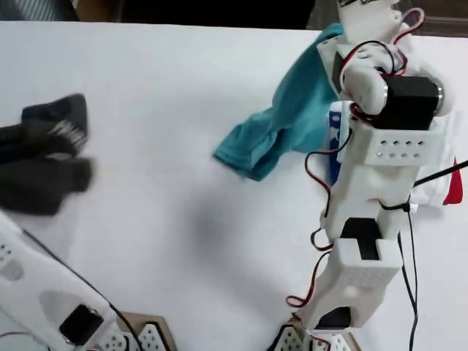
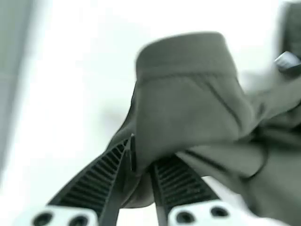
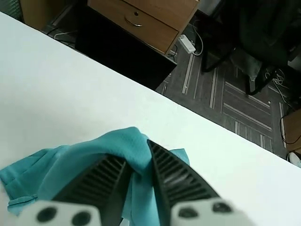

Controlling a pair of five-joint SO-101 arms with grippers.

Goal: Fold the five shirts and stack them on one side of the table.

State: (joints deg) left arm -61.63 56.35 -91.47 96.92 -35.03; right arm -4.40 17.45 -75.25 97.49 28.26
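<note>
From the high view, the white table (image 1: 168, 95) carries a dark grey shirt (image 1: 44, 157) bunched at its left edge, with the left arm (image 1: 36, 292) rising from the near left corner. A teal shirt (image 1: 285, 124) hangs in a loose drape near the far right corner; its upper end is lifted at the tip of the right arm (image 1: 373, 183) and its lower end trails on the table toward the middle. Under that arm, at the right edge, lies a white shirt (image 1: 435, 191) with blue print and a patch of red.

In the left wrist view the left gripper (image 2: 141, 157) has its ribbed fingers drawn close together on a fold of the dark grey shirt (image 2: 188, 103) — cloth fills the narrow gap between them, and the rest bulges just beyond the tips over the table (image 2: 70, 94).

In the right wrist view the right gripper (image 3: 138, 155) is pinched tight on the teal shirt (image 3: 70, 160) — fabric is caught between the fingertips and spills down to one side. Beyond it are the table's (image 3: 70, 84) far edge, a wooden drawer unit (image 3: 146, 19) and the floor.
</note>
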